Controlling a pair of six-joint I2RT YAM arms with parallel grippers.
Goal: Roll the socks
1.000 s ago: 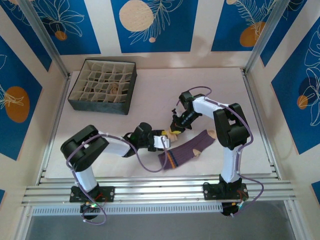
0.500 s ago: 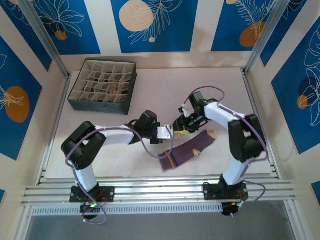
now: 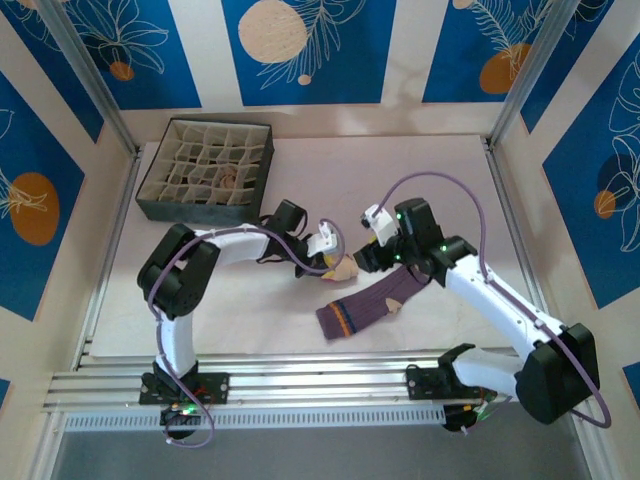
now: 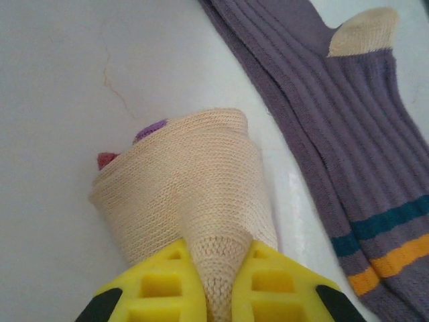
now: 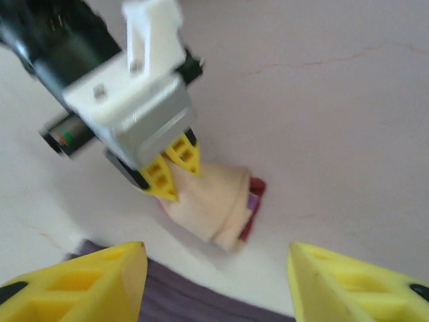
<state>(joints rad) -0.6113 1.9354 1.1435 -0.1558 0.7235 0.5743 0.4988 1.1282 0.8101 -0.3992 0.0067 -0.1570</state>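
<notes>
A cream sock with a red toe is rolled into a bundle (image 3: 345,268) on the white table. My left gripper (image 3: 333,261) is shut on its near end; in the left wrist view the yellow fingertips (image 4: 167,282) pinch a fold of the roll (image 4: 188,188). A purple ribbed sock (image 3: 373,301) with tan heel and orange and teal stripes lies flat just right of the roll (image 4: 315,127). My right gripper (image 3: 366,257) hangs open above and right of the roll, apart from it. The right wrist view shows its jaws (image 5: 218,282) wide apart, with the roll (image 5: 214,204) and the left gripper (image 5: 171,168) beyond them.
A dark box (image 3: 207,172) with a cream grid of compartments stands at the back left of the table. The white table surface (image 3: 330,180) stretches behind the grippers. Metal frame posts and patterned blue walls close in the sides.
My right gripper has let go of the roll, opened and drawn back to the right. My left gripper has closed on the roll and shifted it slightly away from the near edge.
</notes>
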